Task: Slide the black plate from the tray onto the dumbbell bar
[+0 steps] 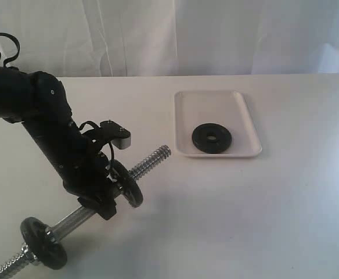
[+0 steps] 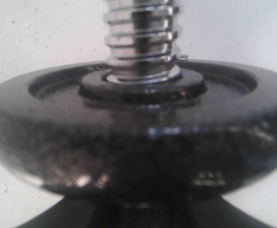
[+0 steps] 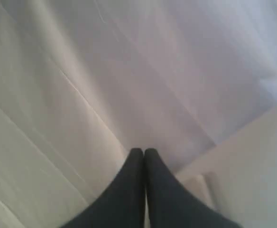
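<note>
The black plate (image 1: 211,138) lies flat in the white tray (image 1: 216,104), near its front edge. To the left, the dumbbell bar (image 1: 152,160) slants with its bare threaded end toward the tray. It carries one black disc (image 1: 127,183) near that end and another (image 1: 42,243) lower left. My left gripper (image 1: 103,202) is shut on the bar just behind the upper disc. In the left wrist view that disc (image 2: 138,137) fills the picture, with the threaded end (image 2: 141,38) beyond it, and it hides the jaws. My right gripper (image 3: 144,153) is shut and holds nothing.
The white table (image 1: 285,209) is backed by a white curtain (image 1: 216,35). The right wrist view shows curtain folds (image 3: 81,71) and a strip of table edge. The left arm (image 1: 47,128) reaches in from the far left.
</note>
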You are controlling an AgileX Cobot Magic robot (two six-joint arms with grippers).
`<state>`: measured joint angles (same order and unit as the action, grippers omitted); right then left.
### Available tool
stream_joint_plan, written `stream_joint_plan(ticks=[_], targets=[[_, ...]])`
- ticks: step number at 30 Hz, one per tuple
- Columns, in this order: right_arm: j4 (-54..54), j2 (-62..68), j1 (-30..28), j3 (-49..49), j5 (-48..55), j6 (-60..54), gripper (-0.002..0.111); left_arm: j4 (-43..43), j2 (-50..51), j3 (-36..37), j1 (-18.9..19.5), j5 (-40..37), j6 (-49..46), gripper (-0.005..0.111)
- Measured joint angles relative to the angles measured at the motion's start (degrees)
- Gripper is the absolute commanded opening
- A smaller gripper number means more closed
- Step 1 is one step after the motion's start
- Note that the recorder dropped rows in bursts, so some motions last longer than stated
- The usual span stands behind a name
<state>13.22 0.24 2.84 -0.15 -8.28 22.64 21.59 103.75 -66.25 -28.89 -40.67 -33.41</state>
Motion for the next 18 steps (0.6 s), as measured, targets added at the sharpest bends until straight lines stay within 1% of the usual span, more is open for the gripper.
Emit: stream_joint_plan(ticks=[5,8,10,13,15,18], targets=[[1.77,0.0,0.0,0.0,-14.11,0.96,0.0,0.0,0.0,0.0,0.0,0.0,0.0,0.0],[3.64,0.0,0.0,0.0,-18.25,0.7,0.0,0.0,0.0,0.0,0.0,0.0,0.0,0.0],[7.66,0.0,0.0,0.0,-16.33,0.71,0.0,0.0,0.0,0.0,0.0,0.0,0.0,0.0],[15.23,0.98,0.0,0.0,-5.04,0.69,0.0,0.0,0.0,0.0,0.0,0.0,0.0,0.0],[16.74,4.26,0.0,0.0,-0.83,0.23,0.0,0.0,0.0,0.0,0.0,0.0,0.0,0.0],[16.2,11.8,0.0,-2.22,1.98,-2.39,0.0,0.0,0.0,0.0,0.0,0.0,0.0,0.0]])
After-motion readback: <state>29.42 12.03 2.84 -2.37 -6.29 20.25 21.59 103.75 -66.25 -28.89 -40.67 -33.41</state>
